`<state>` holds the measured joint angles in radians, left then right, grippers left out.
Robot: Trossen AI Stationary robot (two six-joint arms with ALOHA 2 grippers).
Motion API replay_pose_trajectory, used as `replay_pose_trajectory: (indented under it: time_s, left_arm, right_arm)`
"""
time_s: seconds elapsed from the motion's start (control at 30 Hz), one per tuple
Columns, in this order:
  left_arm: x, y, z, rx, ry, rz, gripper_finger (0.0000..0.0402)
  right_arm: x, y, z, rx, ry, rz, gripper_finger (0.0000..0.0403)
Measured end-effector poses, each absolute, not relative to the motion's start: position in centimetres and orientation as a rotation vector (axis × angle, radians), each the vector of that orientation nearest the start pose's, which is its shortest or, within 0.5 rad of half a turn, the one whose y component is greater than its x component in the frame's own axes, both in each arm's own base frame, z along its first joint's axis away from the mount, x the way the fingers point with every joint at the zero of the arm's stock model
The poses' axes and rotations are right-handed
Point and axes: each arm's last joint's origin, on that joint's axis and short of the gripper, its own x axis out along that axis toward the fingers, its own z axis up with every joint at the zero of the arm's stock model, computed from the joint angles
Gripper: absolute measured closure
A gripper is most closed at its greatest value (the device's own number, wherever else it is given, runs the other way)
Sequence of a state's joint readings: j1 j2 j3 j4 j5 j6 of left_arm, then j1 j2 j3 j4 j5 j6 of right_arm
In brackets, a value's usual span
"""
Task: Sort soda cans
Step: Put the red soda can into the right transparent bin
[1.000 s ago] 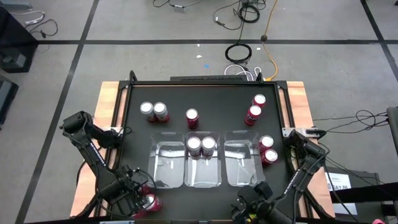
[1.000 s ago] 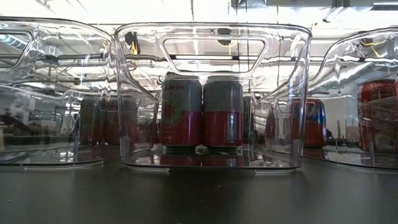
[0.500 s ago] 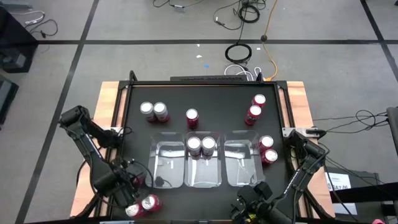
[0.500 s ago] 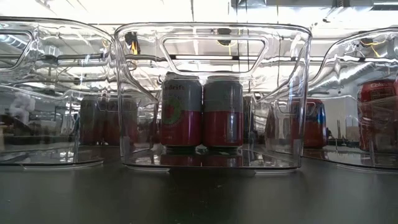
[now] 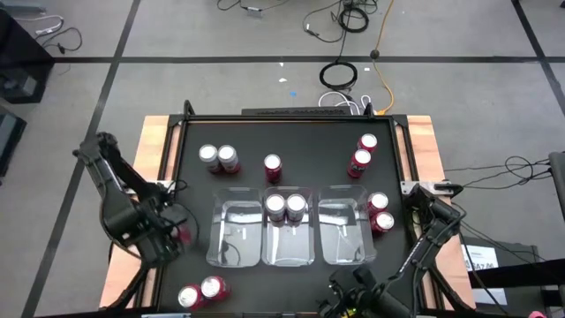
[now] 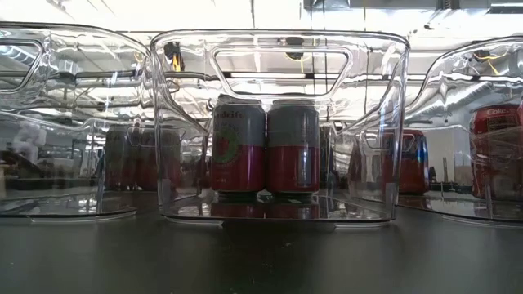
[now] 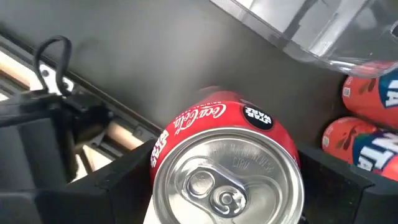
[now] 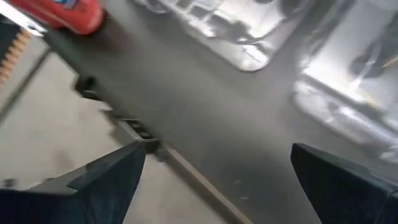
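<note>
In the high view my left gripper (image 5: 172,238) stands by the table's left edge, beside the left clear tray (image 5: 237,231), shut on a red soda can (image 5: 183,234). The left wrist view shows that can's (image 7: 224,124) silver top between the two fingers. Two more cans (image 5: 188,296) (image 5: 212,287) stand near the near left corner. Two grey-and-red cans (image 6: 239,147) (image 6: 292,147) stand in the middle tray (image 5: 289,252). Other cans stand behind the trays (image 5: 228,159) (image 5: 273,166) and at the right (image 5: 368,142) (image 5: 382,221). My right gripper (image 5: 349,300) waits open at the near edge. My left gripper pinches the red can between its two fingers, one on either side of the can's upper wall (image 7: 158,155), just below the rim. The fingers come from above, pointing down along the can. The can seems lifted off the table, roughly upright; its bottom is hidden.
Three clear trays lie side by side at mid-table; the left one and the right one (image 5: 344,231) hold no cans. A raised black rim (image 5: 168,159) borders the table. Bare dark tabletop shows between the trays and the near edge (image 6: 261,253).
My left gripper has moved from the near left corner toward the far edge and slightly left, carrying the red can away from the two cans that stay standing there. It is still shut on the can. The right arm has shifted slightly left along the near edge.
</note>
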<state>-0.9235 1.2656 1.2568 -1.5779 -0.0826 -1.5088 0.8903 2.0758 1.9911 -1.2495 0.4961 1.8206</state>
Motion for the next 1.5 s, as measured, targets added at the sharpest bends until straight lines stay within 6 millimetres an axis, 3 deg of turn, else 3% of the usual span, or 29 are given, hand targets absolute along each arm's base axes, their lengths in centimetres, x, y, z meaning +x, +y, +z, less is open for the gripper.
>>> replay_pose_trajectory:
  time_s: [0.2,0.5,0.63,0.93,1.17,1.33,1.5]
  left_arm:
    - [10.6,-12.0,33.3,-0.434,1.364,0.389,0.0076]
    - [11.0,-9.3,34.3,-0.354,1.309,0.292,0.0075]
    - [11.6,-8.5,35.0,-0.298,1.297,0.242,0.0075]
    - [13.0,-6.8,39.2,-0.209,1.167,0.136,0.0075]
    - [16.8,-6.9,40.9,-0.068,1.156,0.086,0.0075]
    - [20.5,-7.4,40.7,0.026,1.203,-0.010,0.0075]
    - [23.9,-7.7,39.7,0.095,1.248,-0.100,0.0075]
  right_arm:
    - [28.8,31.8,28.6,0.851,0.860,-0.538,0.0007]
    - [30.8,29.9,28.6,0.866,0.837,-0.584,0.0007]
    - [31.8,28.6,28.6,0.788,0.849,-0.581,0.0007]
    - [35.0,25.2,28.8,0.658,0.774,-0.593,0.0007]
    - [36.2,24.1,29.4,0.566,0.573,-0.645,0.0008]
    - [35.3,24.4,30.6,0.583,0.526,-0.635,0.0019]
    - [33.5,24.4,33.3,0.584,0.490,-0.583,0.0025]
